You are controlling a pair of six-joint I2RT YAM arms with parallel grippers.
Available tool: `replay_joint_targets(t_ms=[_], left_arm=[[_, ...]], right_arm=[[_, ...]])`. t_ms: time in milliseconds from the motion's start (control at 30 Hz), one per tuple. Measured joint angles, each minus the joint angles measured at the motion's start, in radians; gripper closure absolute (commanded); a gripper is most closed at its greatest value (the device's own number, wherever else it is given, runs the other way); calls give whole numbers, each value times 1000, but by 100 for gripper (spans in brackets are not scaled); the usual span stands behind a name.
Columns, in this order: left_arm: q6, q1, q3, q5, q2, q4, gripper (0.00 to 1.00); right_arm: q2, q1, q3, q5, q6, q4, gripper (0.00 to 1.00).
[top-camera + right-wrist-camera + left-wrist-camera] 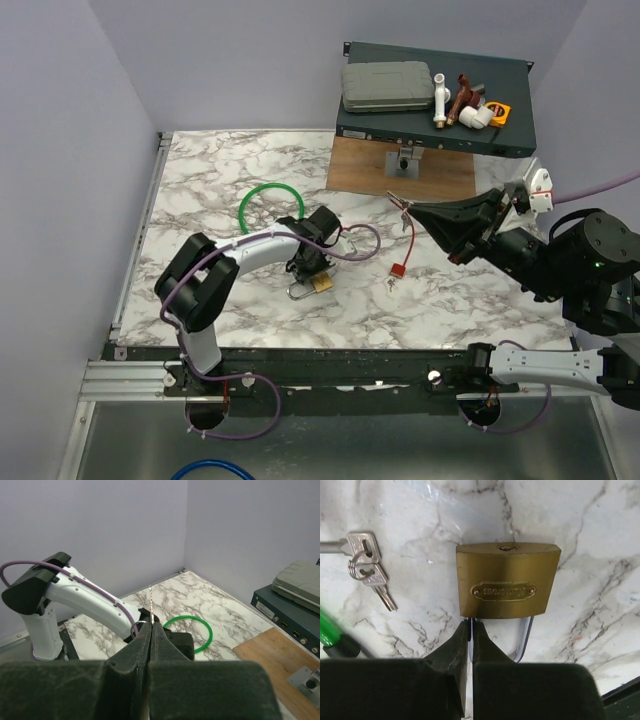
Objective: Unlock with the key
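Note:
A brass padlock (pixel 507 580) lies flat on the marble table (pixel 200 170), keyhole side facing away from my left gripper (pixel 470 626). That gripper is shut on one leg of the silver shackle (pixel 525 640). In the top view the padlock (pixel 321 284) sits just under the left gripper (pixel 308 270). My right gripper (pixel 150 626) is shut on the key (pixel 150 600), whose thin blade sticks out past the fingertips. From the right gripper (pixel 398 203), held above the table, a red cord (pixel 410 235) hangs down to a red tag (pixel 398 269).
A green cable loop (pixel 270 205) lies behind the padlock. Spare keys on a ring (pixel 367 565) rest on the marble beside it. At the back right a wooden board (pixel 400 165) carries a dark box (pixel 435 100) with a grey case and pipe fittings.

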Motion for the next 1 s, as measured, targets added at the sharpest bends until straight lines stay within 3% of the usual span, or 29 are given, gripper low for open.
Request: replay_joint_targets(t_ms=[267, 533, 700, 1000], left_arm=[[121, -3, -97, 9, -245, 3, 100], [324, -2, -179, 19, -808, -67, 100], [421, 0, -270, 48, -1034, -79, 100], [508, 3, -376, 93, -984, -104, 100]], right_arm=[[37, 0, -2, 104, -2, 12, 99], [107, 0, -29, 146, -3, 74, 99], [146, 0, -77, 151, -2, 112, 99], [130, 0, -196, 158, 45, 153, 99]])
